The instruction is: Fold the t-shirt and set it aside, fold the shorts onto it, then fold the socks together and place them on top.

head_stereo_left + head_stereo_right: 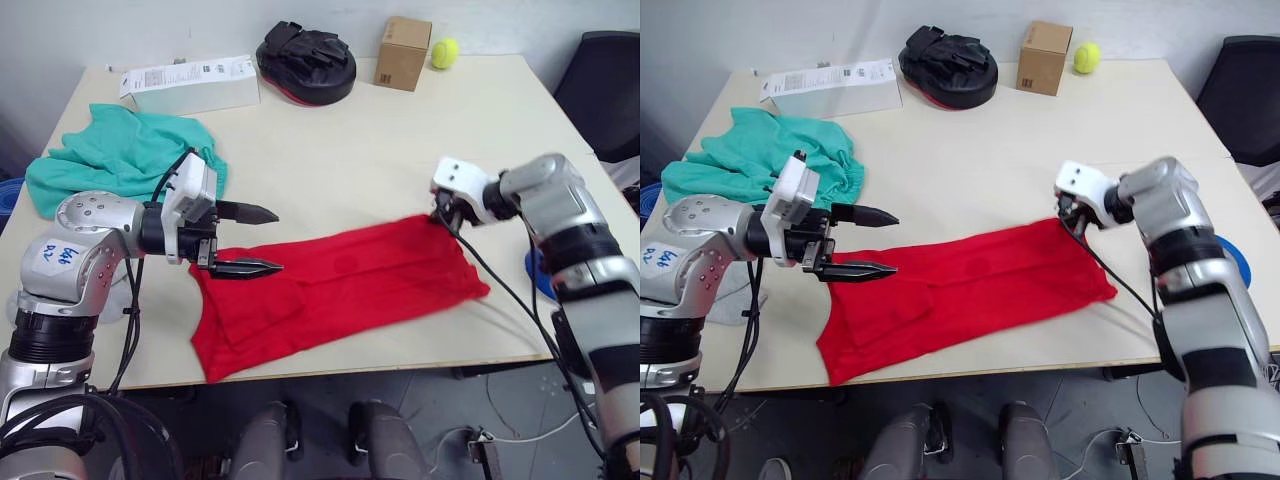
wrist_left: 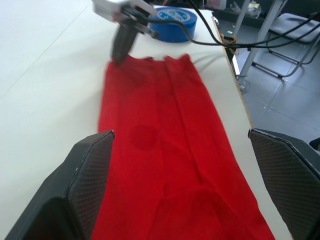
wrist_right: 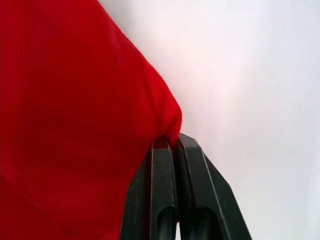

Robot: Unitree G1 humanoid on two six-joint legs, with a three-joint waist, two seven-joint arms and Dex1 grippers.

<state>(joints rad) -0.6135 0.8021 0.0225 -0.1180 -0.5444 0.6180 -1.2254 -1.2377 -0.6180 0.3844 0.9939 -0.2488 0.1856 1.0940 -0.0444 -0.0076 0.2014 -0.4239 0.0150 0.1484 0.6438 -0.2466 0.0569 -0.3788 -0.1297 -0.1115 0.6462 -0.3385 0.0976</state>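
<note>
Red cloth t-shirt (image 1: 340,285), long folded strip | right gripper (image 3: 175,142) pinching corner

A pale cream table (image 1: 330,160) stood in front of me, its far edge set close against a plain white wall (image 1: 200,25). A dark office chair (image 1: 610,85) sat off the far right corner, and in my left wrist view a second chair (image 2: 292,37) on thin metal legs stood beside the table on a floor of large grey tiles (image 2: 285,100). The light was soft and even, and shadows on the tabletop were faint.
</note>
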